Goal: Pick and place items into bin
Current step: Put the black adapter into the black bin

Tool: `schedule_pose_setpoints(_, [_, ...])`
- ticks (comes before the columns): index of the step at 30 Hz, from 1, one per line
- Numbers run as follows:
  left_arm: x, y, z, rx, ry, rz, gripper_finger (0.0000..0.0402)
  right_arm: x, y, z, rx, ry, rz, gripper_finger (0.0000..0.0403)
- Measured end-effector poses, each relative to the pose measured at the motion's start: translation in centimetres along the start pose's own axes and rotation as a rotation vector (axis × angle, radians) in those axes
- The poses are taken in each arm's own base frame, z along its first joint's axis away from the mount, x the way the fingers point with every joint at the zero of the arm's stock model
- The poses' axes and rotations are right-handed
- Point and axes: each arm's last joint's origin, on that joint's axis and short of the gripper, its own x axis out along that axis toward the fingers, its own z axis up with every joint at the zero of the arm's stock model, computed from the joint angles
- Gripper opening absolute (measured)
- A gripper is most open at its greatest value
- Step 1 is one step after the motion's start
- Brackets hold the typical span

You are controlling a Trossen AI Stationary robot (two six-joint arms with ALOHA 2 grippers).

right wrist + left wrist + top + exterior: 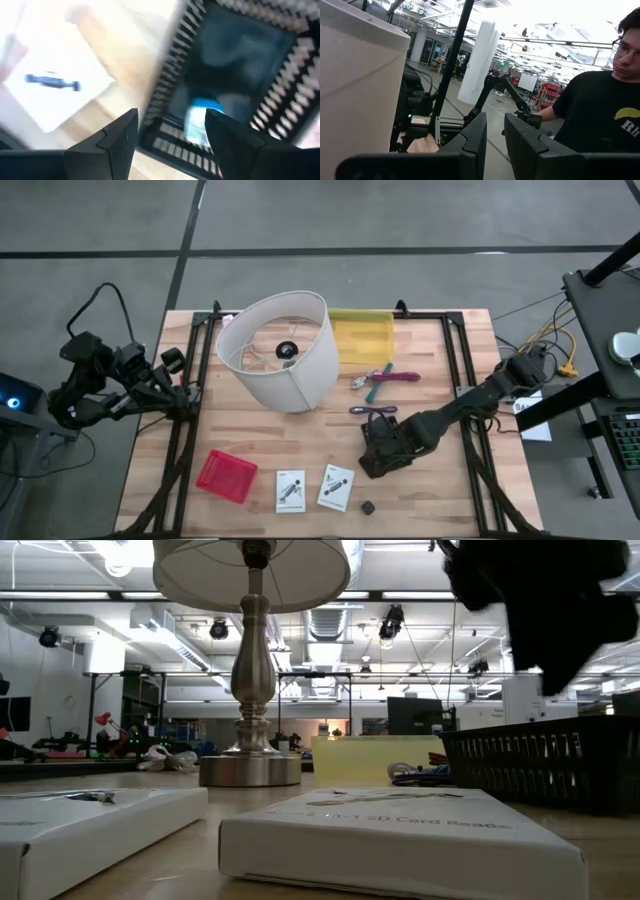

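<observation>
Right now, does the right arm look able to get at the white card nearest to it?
Probably yes. The right gripper hovers open above the black bin, and the nearest white card lies uncovered beside it, with nothing between.

Robotics lab or industrial workshop: open hall with exposed ceiling ducts (330,625), hanging lights, concrete floor (400,215), wooden workbench (300,430) on metal framing, shelving and monitors behind, another robot arm (502,92) beside a person (600,110).

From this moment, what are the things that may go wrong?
The right gripper is open above the black bin, near its wall; the blue-and-white item might catch there. One white card lies close by and could be knocked. The tall lamp stands near the remaining items.
</observation>
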Motion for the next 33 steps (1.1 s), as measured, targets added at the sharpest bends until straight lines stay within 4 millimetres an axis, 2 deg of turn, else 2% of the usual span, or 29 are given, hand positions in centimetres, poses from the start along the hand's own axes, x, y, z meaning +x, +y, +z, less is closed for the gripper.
schedule_pose_setpoints(7, [0.0,0.0,0.0,0.000,0.000,0.001,0.0052,-2.6,3.7,0.0,-0.372,-0.110,0.252,0.0216])
schedule_pose_setpoints(11, [0.0,0.0,0.0,0.000,0.000,0.001,0.0052,-3.6,5.5,-1.3,-0.681,-0.178,0.402,0.0216])
schedule_pose_setpoints(14, [0.0,0.0,0.0,0.000,0.000,0.001,0.0052,-3.8,5.9,-2.6,-0.895,-0.219,0.438,0.0217])
schedule_pose_setpoints(16, [0.0,0.0,0.0,-0.001,0.001,0.001,0.0052,-3.8,5.9,-3.3,-0.978,-0.225,0.438,0.0217])
schedule_pose_setpoints(23, [0.0,0.0,0.0,-0.001,0.001,0.001,0.0052,-2.7,5.8,-5.1,-1.119,-0.217,0.431,0.0247])
schedule_pose_setpoints(28, [0.1,0.2,-0.2,-0.006,0.006,0.004,0.0052,-0.2,6.5,-6.5,-1.225,-0.137,0.429,0.0285])
schedule_pose_setpoints(33, [0.2,0.3,-0.3,-0.010,0.010,0.006,0.0052,1.5,7.1,-6.8,-1.248,-0.111,0.403,0.0307])
